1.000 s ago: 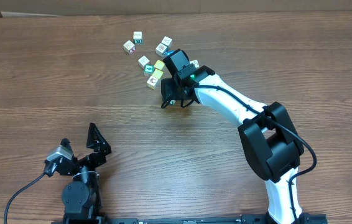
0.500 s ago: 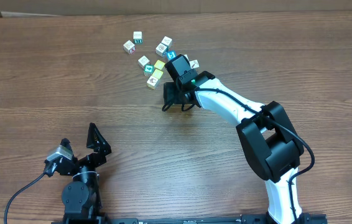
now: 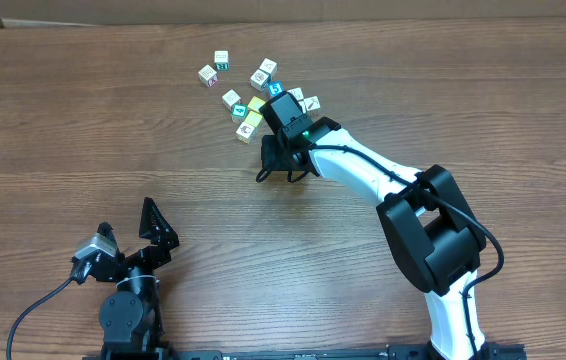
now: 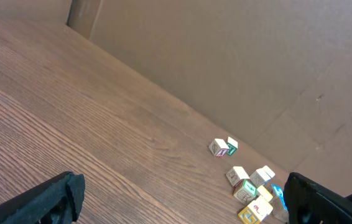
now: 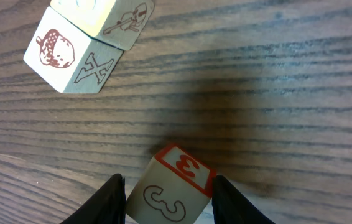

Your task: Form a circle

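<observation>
Wood-grain table (image 3: 83, 130) against a cardboard wall (image 4: 226, 50): my right gripper (image 5: 168, 198) stands over the 3 cube (image 5: 173, 186), a white block with a red numeral on two faces, with one finger (image 5: 115, 200) at each side of it. Both fingers seem to press its sides, though the bottom edge of the wrist view cuts the contact short. Just beyond it lies the acorn cube (image 5: 70, 56), lettered X on its near face, hard against a pale yellow cube (image 5: 104, 12) with a small figure on it.

From overhead, my right arm (image 3: 363, 170) reaches from the near right to the near edge of the cube scatter at far centre. The circle (image 3: 266, 77), a tight knot of two white cubes and a blue one, sits at the far side of that scatter, just past my right wrist and apart from the 3 cube. Two white cubes (image 3: 214, 66) lie to its left, and yellow and teal cubes (image 3: 248, 112) lie between it and my fingers.

My left gripper (image 4: 181, 186) waits at the near left, well apart from every cube, fingers spread wide and holding nothing
</observation>
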Robot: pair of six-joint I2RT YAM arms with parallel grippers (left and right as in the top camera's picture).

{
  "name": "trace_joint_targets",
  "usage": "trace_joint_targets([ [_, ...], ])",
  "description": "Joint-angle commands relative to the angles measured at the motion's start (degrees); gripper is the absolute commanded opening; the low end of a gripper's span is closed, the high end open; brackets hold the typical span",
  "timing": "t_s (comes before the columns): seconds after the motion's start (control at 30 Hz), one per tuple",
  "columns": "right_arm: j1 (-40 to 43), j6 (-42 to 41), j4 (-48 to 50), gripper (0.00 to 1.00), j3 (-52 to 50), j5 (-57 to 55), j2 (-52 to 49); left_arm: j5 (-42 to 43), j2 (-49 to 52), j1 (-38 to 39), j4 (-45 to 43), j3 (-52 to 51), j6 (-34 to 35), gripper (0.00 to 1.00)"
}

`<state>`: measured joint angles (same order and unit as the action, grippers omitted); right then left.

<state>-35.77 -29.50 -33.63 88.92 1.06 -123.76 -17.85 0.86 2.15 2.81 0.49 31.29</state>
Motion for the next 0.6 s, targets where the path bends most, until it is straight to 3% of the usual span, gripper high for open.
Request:
trace_joint_targets([
  [0.0, -0.61, -2.27, -0.83, 0.39, -0.26, 0.17, 0.28, -0.59, -0.57, 0.0, -0.02, -0.22, -0.68, 0.99],
  [0.57, -0.61, -5.03, -2.62, 0.4, -0.26, 0.79, 0.31, -0.59, -0.57, 0.0, -0.02, -0.22, -0.68, 0.99],
])
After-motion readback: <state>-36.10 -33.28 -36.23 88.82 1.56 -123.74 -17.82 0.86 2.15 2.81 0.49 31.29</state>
